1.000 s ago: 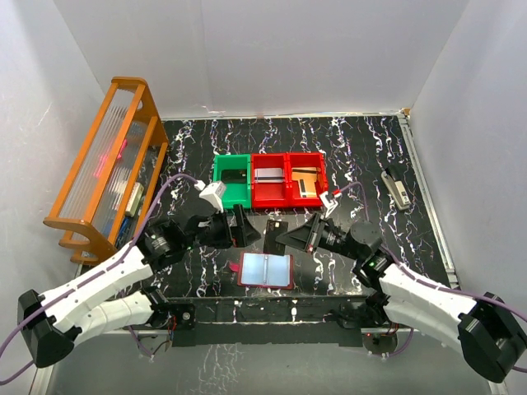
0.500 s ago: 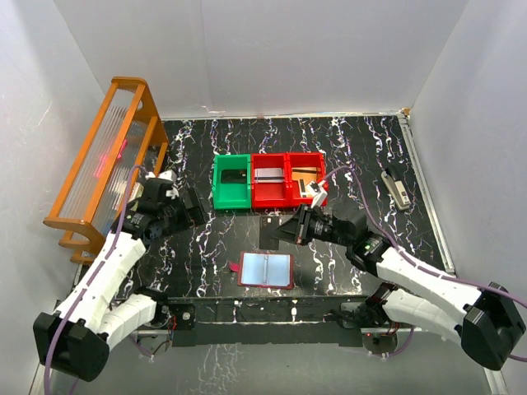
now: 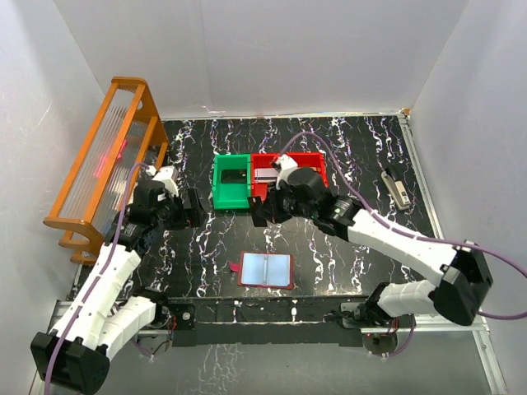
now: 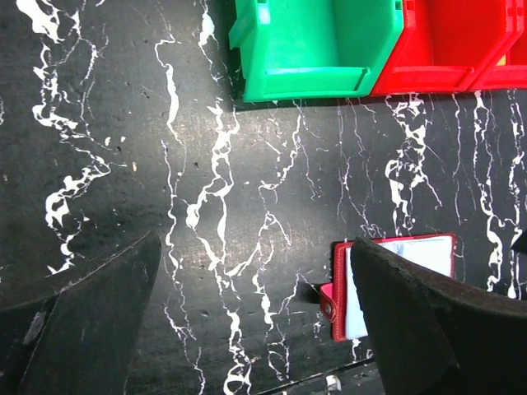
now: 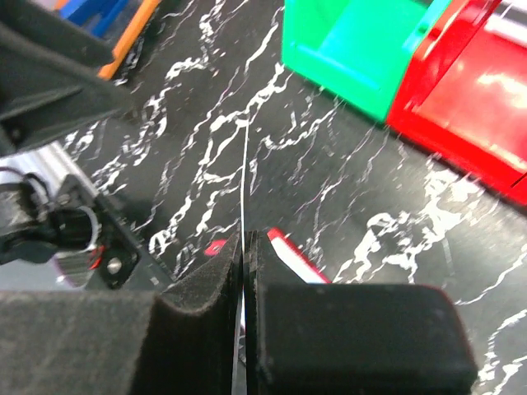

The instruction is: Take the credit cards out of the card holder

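The right gripper (image 5: 244, 247) is clenched on a credit card (image 5: 244, 177). The card is seen edge-on as a thin pale line, but its dark face shows from above. It hangs over the black marbled table (image 3: 346, 140), just in front of the green bin (image 5: 346, 74) and red bins (image 5: 461, 123). The left gripper (image 4: 255, 247) is released, jaws wide, over the table left of the card holder (image 3: 265, 270). The holder lies open near the front edge, dark red with pale bluish sleeves facing up. An orange rack (image 3: 107, 156) stands far left.
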Robot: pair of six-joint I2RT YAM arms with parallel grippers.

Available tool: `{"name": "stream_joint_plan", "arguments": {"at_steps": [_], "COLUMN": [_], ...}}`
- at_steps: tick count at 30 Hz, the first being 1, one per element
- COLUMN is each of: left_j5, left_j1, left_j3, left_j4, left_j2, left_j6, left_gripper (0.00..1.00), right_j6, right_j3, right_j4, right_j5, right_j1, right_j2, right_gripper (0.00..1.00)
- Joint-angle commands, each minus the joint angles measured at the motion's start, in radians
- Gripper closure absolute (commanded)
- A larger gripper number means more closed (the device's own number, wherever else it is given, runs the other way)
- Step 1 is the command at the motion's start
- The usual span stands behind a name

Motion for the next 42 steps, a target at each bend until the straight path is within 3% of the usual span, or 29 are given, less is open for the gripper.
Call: {"name": "stream_joint_plan", "arguments": {"at_steps": [1, 11, 26, 31, 37, 42], "left_j5": [-0.063, -0.225, -0.300, -0.315, -0.305, -0.293], "left_j1": [0.006, 0.004, 0.006, 0.006, 0.006, 0.006], "left_j3": [-0.020, -0.022, -0.027, -0.027, -0.030, -0.031], "left_j4": [0.035, 0.035, 0.035, 0.034, 0.038, 0.042], "left_j2": [-0.042, -0.064, -0.141, -0.156, -0.156, -0.154], "left_j6": [0.039, -0.005, -0.013, -0.015, -0.012, -0.009], "left_gripper": [0.01, 0.02, 0.02, 0.02, 0.01, 0.02], "right_j6": [-0.203, -0.369, -0.786, -0.898, -1.050, -1.124], "right_j3": [0.195, 0.505, 0.874, 1.011, 1.030, 1.035], "right_j4": [-0.102, -0.177, -0.146, -0.219, -0.156, -0.121], "right_j5": [0.147, 0.276, 0.442, 0.474, 0.532, 0.472], "right_j1": [0.026, 0.031, 0.066, 0.066, 0.061, 0.045], "right_j2": [0.116, 0.392, 0.764, 0.915, 0.985, 1.002], "right_gripper": [1.00, 1.00, 1.00, 1.00, 1.00, 1.00]}}
